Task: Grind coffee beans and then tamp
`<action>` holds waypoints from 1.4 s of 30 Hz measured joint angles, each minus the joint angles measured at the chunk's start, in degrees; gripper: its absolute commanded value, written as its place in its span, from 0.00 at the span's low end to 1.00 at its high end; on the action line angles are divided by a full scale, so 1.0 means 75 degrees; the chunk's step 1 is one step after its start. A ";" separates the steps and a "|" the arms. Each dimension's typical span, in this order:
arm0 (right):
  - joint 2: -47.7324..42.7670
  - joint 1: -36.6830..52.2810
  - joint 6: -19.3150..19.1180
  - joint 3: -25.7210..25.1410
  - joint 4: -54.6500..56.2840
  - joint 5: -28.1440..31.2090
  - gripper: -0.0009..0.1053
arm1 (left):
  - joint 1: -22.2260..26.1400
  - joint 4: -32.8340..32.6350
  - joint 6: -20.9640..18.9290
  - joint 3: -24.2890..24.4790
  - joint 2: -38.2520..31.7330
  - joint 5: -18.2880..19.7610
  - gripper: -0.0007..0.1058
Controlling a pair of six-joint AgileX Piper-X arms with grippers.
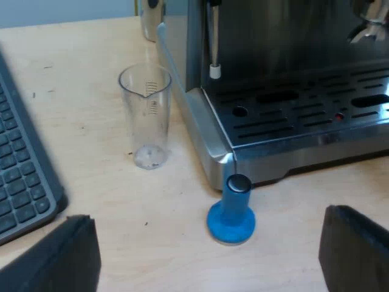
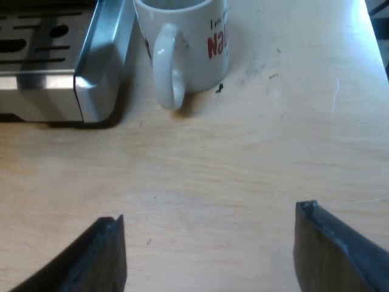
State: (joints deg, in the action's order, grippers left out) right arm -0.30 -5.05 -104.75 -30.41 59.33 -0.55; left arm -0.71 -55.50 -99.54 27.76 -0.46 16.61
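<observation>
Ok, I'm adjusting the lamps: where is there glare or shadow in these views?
Left wrist view: glare on the machine's corner by the tamper, its upper front dark. Right wrist view: a bright streak on the machine's corner, black shadow under it, soft shadow beside the mug.

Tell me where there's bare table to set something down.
Biggest free patch: bare table between the mug and the right gripper. A smaller one lies between the keyboard and the glass. Crowded: the tamper stands at the corner of the machine, the glass close by its side.
</observation>
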 measured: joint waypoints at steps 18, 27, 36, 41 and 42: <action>0.1123 0.0000 -0.0833 -0.1720 0.0773 -0.1119 0.58 | -0.1169 0.0332 -0.0041 0.0433 0.0534 0.0351 0.75; 0.1728 0.0000 -0.0950 -0.2341 0.0736 -0.2042 0.58 | -0.1919 0.1051 -0.0041 0.0657 0.1447 0.0506 0.75; 0.2118 -0.0517 -0.0948 -0.2359 0.0626 -0.2928 0.58 | -0.2979 0.1357 -0.0041 0.0674 0.2269 0.0766 0.75; 0.2333 -0.1061 -0.0989 -0.2359 0.0302 -0.2964 0.58 | -0.3411 0.1747 0.0318 0.0674 0.2663 0.0786 0.75; 0.2375 -0.1106 -0.0989 -0.2359 0.0214 -0.2964 0.58 | -0.3445 0.1836 0.0330 0.0674 0.2717 0.0801 0.75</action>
State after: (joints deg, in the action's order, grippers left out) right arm 17.51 -13.35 -112.16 -48.10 60.93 -22.78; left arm -26.55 -41.73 -97.06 32.81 19.91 22.61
